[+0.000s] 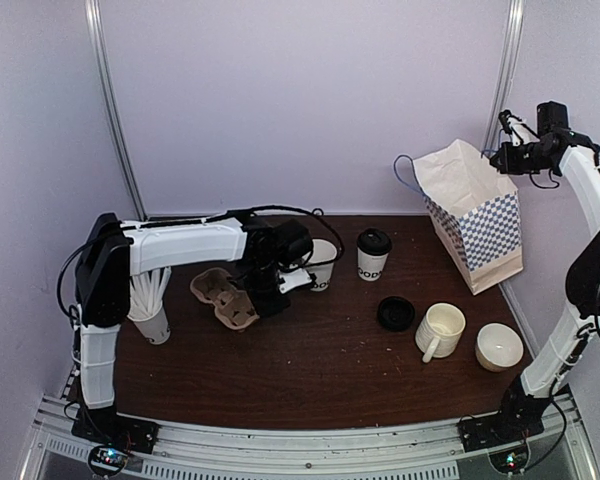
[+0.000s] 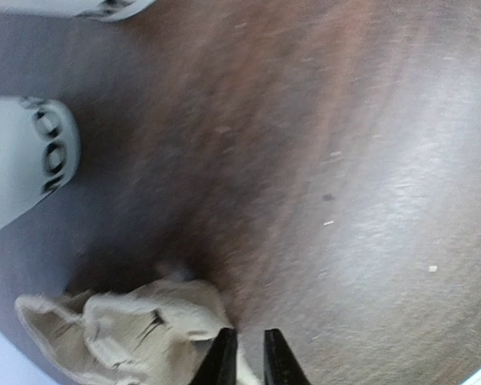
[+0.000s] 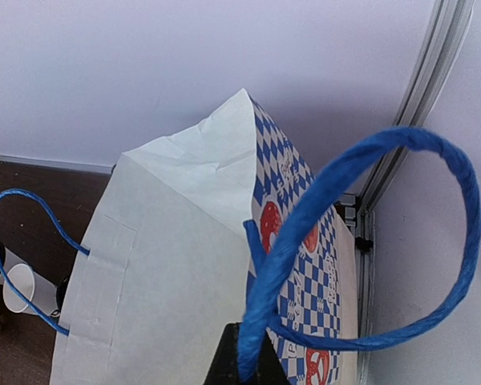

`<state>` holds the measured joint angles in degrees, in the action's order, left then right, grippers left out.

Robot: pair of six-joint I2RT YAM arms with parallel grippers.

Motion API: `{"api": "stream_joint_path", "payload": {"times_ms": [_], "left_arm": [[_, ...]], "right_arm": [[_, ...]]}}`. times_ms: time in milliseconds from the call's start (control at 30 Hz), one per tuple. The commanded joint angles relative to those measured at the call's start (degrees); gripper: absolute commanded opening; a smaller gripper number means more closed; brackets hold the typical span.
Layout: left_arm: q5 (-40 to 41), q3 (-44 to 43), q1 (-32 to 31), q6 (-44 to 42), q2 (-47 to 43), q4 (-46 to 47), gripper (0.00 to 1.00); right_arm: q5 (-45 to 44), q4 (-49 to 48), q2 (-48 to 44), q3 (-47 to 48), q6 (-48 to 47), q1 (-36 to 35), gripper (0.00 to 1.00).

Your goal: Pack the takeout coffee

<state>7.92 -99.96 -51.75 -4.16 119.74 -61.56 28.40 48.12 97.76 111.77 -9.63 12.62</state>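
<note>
Two white takeout coffee cups with dark lettering stand at the back middle. One (image 1: 373, 256) wears a black lid; the other (image 1: 324, 266) has no lid and is partly hidden behind my left arm, and it shows again as a cup (image 2: 24, 160) in the left wrist view. A loose black lid (image 1: 395, 313) lies on the table. My left gripper (image 1: 277, 292) (image 2: 245, 362) is nearly closed on the edge of the tan cardboard cup carrier (image 1: 223, 297) (image 2: 120, 329). High at the right, my right gripper (image 1: 502, 158) (image 3: 244, 365) is shut on the blue handle (image 3: 321, 200) of the checked paper bag (image 1: 475, 215) (image 3: 168, 265).
A cream mug (image 1: 439, 331) with a handle and a low cream bowl (image 1: 499, 346) sit at the front right. A white cup with straws (image 1: 152, 312) stands at the left under my left arm. The bag's second blue handle (image 1: 405, 172) hangs on its left side.
</note>
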Motion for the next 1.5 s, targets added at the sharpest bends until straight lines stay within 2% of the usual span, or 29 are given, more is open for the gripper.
{"api": "stream_joint_path", "payload": {"times_ms": [0, 100, 233, 333, 467, 567, 767, 1067, 1233, 1300, 1367, 1467], "left_arm": [[12.02, 4.21, 1.32, 3.70, -4.94, -1.18, 0.11], [13.07, 8.78, 4.75, 7.97, -6.79, -0.11, 0.10], [12.08, 11.27, 6.92, 5.38, -5.75, 2.03, 0.09], [8.13, 11.18, 6.28, 0.99, -3.21, 1.88, 0.09], [6.93, 11.76, 2.64, -3.76, -1.37, 1.41, 0.11], [2.85, 11.06, 0.48, -5.87, -0.82, 0.76, 0.11], [-1.85, 6.53, -2.99, -7.54, -0.58, 0.22, 0.10], [-7.55, -3.24, -3.05, -9.78, 4.54, 1.26, 0.12], [-5.55, -5.54, -2.93, -9.83, 4.16, -2.03, 0.13], [-4.42, -4.07, -2.40, -8.86, 0.82, -2.72, 0.17], [-3.98, -0.81, -1.63, -8.24, -3.37, -1.64, 0.30], [-3.31, 5.04, -0.54, -8.85, -9.69, 1.59, 0.45]], "right_arm": [[1.11, -1.53, -0.92, -1.25, 0.80, 0.29, 0.00], [1.68, -1.99, -1.39, -1.67, 1.06, 0.25, 0.00], [2.38, -2.19, -1.43, -1.77, 1.49, 0.25, 0.00], [2.53, -2.04, -1.42, -1.81, 1.47, 0.28, 0.00], [2.35, -1.95, -2.07, -2.43, 1.03, 0.30, 0.00], [2.01, -2.29, -2.30, -3.16, 0.84, 0.29, 0.00], [2.57, -2.43, -2.09, -3.42, 1.26, 0.28, 0.00], [2.89, -1.63, -1.35, -3.17, 1.57, 0.30, 0.00], [2.88, -1.37, -1.96, -3.97, 1.27, 0.23, 0.00], [2.93, -1.46, -2.36, -4.37, 1.23, 0.30, 0.00], [3.10, -1.63, -2.58, -4.52, 1.28, 0.30, 0.00], [3.65, -1.98, -2.35, -4.33, 1.59, 0.28, 0.00]]}}
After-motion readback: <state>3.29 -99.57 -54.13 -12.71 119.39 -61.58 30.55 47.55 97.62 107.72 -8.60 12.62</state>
